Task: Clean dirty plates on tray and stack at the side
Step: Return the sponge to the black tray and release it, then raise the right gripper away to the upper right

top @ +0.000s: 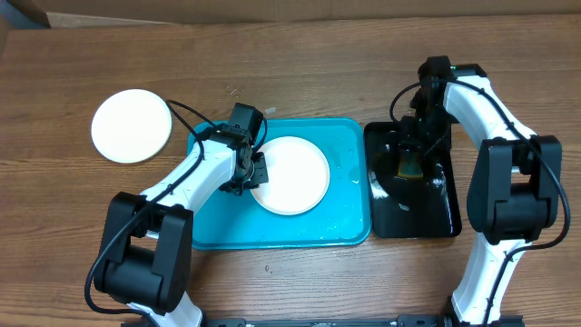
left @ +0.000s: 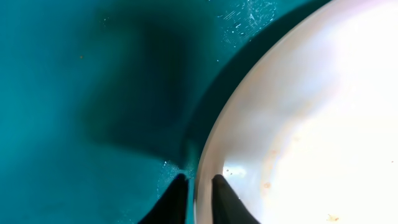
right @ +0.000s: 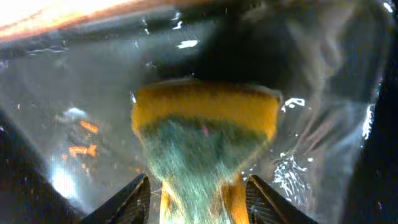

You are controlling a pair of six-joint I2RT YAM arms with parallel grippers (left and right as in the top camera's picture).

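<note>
Plate in the tray, seemingly wiped, due for stacking.
Left gripper is narrowly parted astride its rim, right gripper half-open around the sponge; neither hold is clear. Next: pinch firmly, lift onto the side plate on the desk.

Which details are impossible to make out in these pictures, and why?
- Overhead: the left tool covers the tray plate's left rim.
- Left wrist: the frame cuts that plate; whether the fingers pinch its rim is unclear.
- Right wrist: the sponge is blurred; the right tool's contact with it is uncertain.
- Overhead: the table plate may be one or a stack; the top hides this.
</note>
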